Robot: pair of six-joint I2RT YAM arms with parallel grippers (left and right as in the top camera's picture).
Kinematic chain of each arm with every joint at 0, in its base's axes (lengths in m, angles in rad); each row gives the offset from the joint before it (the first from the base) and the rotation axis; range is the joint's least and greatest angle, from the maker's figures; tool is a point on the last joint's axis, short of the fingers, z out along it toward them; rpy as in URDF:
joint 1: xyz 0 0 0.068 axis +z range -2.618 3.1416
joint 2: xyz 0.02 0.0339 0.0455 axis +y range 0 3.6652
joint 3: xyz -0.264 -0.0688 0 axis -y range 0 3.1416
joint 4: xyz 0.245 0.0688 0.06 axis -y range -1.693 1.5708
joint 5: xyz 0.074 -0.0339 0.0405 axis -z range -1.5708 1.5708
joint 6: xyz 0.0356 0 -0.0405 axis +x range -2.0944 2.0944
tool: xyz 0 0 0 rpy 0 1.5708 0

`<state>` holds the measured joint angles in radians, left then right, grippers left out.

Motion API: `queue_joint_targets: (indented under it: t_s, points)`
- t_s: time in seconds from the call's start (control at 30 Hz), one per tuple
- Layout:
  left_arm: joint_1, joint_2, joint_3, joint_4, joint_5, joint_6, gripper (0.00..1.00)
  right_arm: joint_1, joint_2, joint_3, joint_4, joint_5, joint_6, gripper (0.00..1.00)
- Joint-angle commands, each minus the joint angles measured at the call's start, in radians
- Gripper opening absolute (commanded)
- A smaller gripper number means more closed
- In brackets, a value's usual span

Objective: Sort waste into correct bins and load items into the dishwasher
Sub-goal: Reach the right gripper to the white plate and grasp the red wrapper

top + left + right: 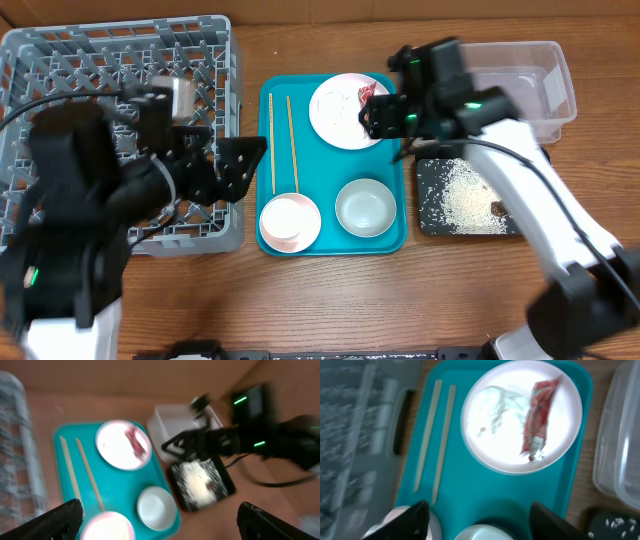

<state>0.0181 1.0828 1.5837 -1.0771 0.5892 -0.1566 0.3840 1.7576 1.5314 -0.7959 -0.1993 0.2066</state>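
My right gripper hangs spread above the teal tray. On the tray, the plate holds a red wrapper and a white tissue. Beside it lie two chopsticks, a pink bowl and a grey-green bowl. The clear tub stands to the tray's right and the dish rack to its left. My left gripper is spread wide.

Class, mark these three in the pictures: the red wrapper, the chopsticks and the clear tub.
red wrapper [537,417], right wrist view, middle of the wrapper.
chopsticks [445,435], right wrist view, halfway along one stick.
clear tub [535,90], overhead view, bare floor inside.
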Motion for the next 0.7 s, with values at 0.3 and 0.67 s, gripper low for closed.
queue_joint_targets:
  t_s: [0.3, 0.67]
  points:
    - [-0.007, -0.196, 0.062, -0.081, -0.215, 0.03, 1.0, 0.019, 0.356, 0.017, 0.266, 0.224, 0.003, 0.41]
    - [-0.007, -0.191, 0.061, -0.194, -0.224, 0.03, 1.0, 0.019, 0.268, 0.047, 0.142, 0.224, 0.002, 0.04]
